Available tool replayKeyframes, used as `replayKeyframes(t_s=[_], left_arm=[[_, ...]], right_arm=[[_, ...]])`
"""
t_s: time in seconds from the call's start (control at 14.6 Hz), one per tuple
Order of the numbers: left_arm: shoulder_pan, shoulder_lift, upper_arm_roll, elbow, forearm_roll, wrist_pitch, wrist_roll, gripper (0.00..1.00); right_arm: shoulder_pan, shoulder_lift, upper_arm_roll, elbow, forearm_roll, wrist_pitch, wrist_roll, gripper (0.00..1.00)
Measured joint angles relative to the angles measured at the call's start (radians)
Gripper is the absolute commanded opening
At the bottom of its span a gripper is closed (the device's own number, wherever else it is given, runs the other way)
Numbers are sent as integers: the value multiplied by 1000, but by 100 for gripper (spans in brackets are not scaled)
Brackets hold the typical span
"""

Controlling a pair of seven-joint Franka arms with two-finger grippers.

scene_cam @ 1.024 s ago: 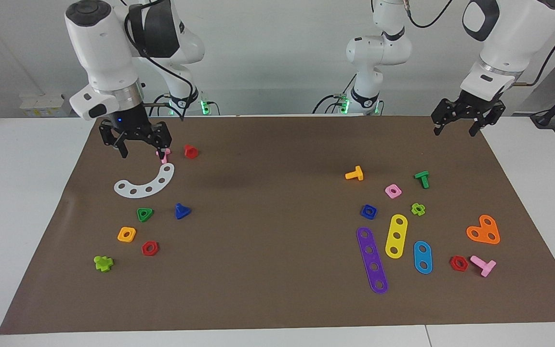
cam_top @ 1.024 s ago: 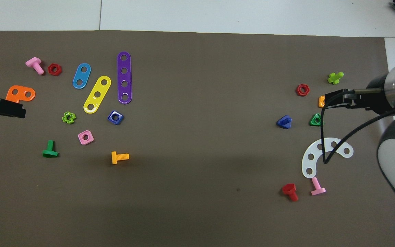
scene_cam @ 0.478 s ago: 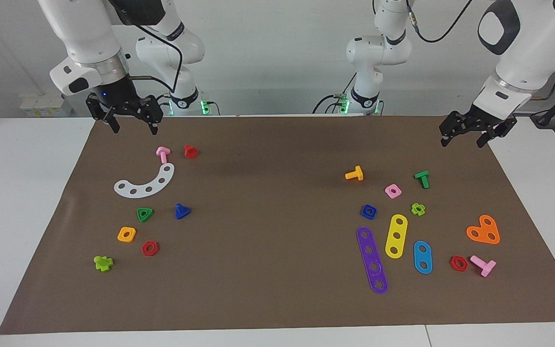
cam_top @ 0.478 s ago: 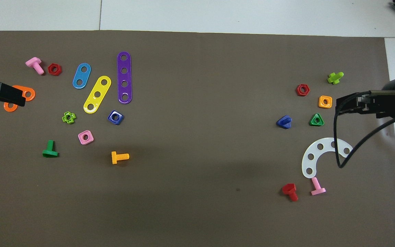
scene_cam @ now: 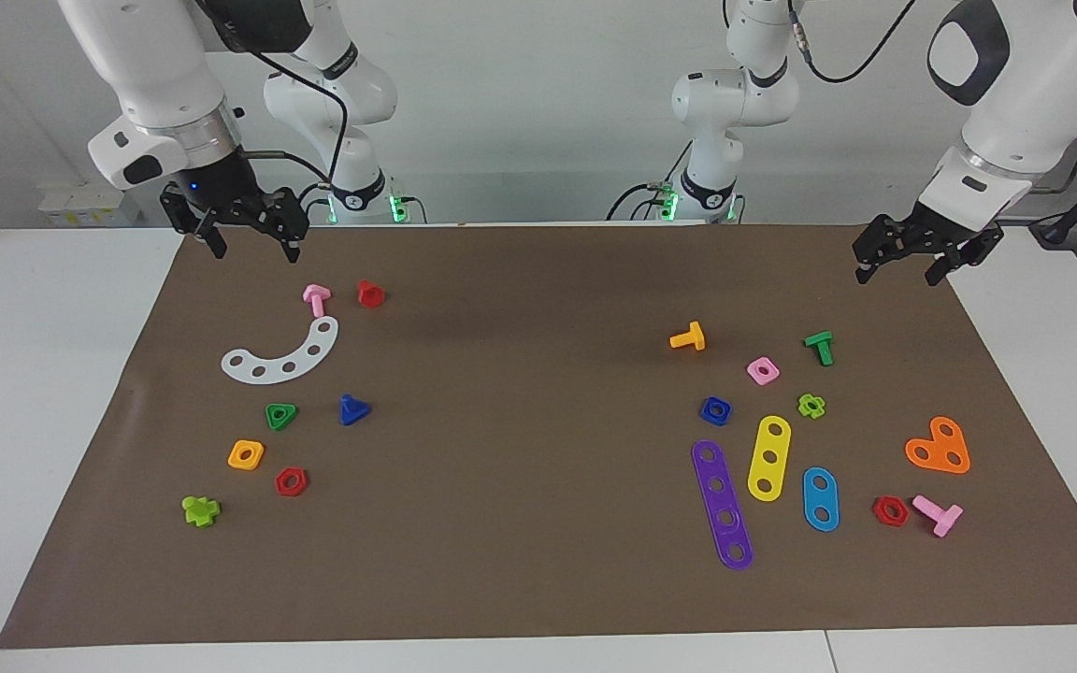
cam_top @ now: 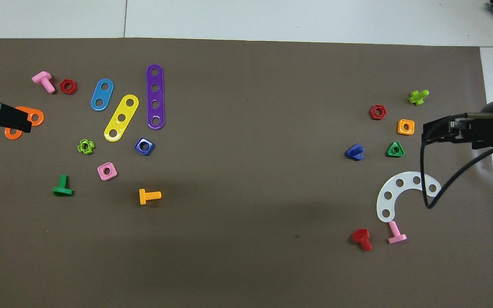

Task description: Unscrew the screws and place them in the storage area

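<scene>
Brown mat (scene_cam: 538, 579) covers most of the white table, with toy parts in two clusters, one at each arm's end. What just changed: the right gripper (scene_cam: 251, 245) drifted a little; it's still up high and hanging over the mat's edge nearest the robots, jaws wide, holding nothing. The left gripper (scene_cam: 903, 266) drifted a little too and hangs over its own corner of the mat, also wide and empty. The pink bolt sits right where it was, just off the arc's tip, so to me that reads as a small drift, not a grab.

Task things: the blue bolt (scene_cam: 353, 409) lies loose on the mat at about 3 o'clock from the green nut (scene_cam: 280, 415) in the facing view. Its blue nut (scene_cam: 715, 409) is well apart, in the other cluster, at roughly 12 o'clock from the purple strip (scene_cam: 722, 505). So they look already unscrewed; my guess is only the stowing is left.

Room-wise, the middle of the mat is wide open between the clusters. The bolt has free space toward the centre, but the green nut is close on its other side. The blue nut is hemmed in by the purple and yellow strips (scene_cam: 768, 457).
</scene>
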Motion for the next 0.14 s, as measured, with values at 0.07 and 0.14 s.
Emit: replayKeyframes(t_s=[0.07,0.14], left_arm=[[0,0,0,0,0,0,0,100],[0,0,0,0,0,0,0,100]], right_arm=[[0,0,0,0,0,0,0,100],[0,0,1,0,0,0,0,100]])
